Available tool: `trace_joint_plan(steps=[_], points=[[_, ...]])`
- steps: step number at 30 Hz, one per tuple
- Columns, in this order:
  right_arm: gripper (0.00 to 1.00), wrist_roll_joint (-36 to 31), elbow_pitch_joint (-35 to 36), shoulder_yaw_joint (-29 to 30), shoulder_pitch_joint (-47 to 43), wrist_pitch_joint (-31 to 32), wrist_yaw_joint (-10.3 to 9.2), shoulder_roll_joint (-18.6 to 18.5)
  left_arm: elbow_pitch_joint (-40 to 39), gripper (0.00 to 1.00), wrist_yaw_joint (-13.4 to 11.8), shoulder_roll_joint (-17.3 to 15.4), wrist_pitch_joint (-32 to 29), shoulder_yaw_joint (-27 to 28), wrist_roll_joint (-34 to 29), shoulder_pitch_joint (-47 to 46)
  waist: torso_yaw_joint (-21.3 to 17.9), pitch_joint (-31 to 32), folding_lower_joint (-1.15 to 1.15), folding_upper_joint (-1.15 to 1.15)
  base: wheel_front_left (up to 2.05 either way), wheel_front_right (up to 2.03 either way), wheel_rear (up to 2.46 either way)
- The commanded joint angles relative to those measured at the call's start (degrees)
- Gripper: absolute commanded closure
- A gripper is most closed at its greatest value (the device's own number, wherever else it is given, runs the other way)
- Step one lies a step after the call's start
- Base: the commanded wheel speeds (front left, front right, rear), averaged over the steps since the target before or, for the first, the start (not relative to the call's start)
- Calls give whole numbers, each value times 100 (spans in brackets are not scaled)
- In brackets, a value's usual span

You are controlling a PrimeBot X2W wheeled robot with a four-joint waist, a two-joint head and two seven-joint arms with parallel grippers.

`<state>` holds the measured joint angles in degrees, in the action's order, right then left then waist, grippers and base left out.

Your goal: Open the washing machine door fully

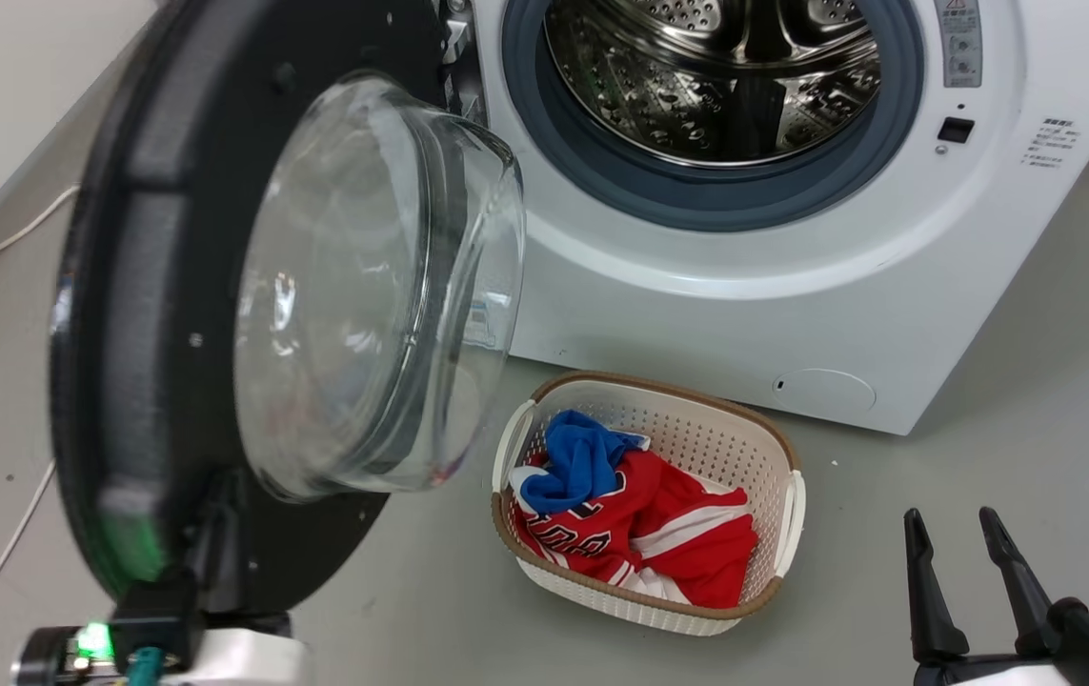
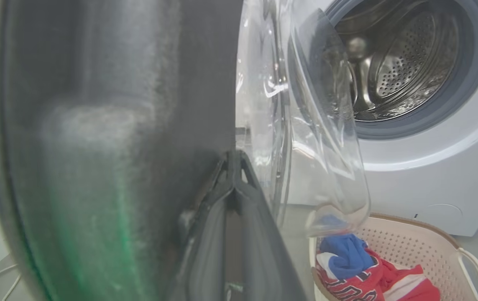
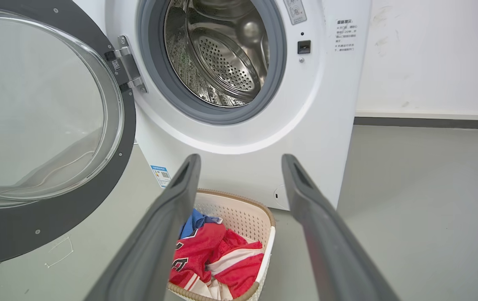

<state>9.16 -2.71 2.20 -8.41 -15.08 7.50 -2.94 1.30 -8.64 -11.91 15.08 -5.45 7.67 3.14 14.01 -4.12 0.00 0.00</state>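
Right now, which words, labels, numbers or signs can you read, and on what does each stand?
No text is clear enough to quote.
Grey label beside the drum opening of the washing machine: warning triangle, words too small.
Black printed lines on its front panel: too small.
Blue label low on its front: QR code, words too small.
Red jersey in the basket: black characters, folded, unreadable.

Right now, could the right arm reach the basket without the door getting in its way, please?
Probably yes. The right fingers are open to the right of the basket, with bare floor between them. The door stands swung out on the basket's other side, away from that path.
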Motion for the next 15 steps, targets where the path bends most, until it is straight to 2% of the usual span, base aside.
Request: trace_joint_plan(steps=[1,15], points=[[0,-34,14,1,84,-12,-1,13,27,100,-18,-48,13,217,38,-113,37,-76,0,0,0,0,0],[0,-349,93,41,471,-12,-1,13,501,100,321,25,13,1754,233,-900,17,-700,0,0,0,0,0]])
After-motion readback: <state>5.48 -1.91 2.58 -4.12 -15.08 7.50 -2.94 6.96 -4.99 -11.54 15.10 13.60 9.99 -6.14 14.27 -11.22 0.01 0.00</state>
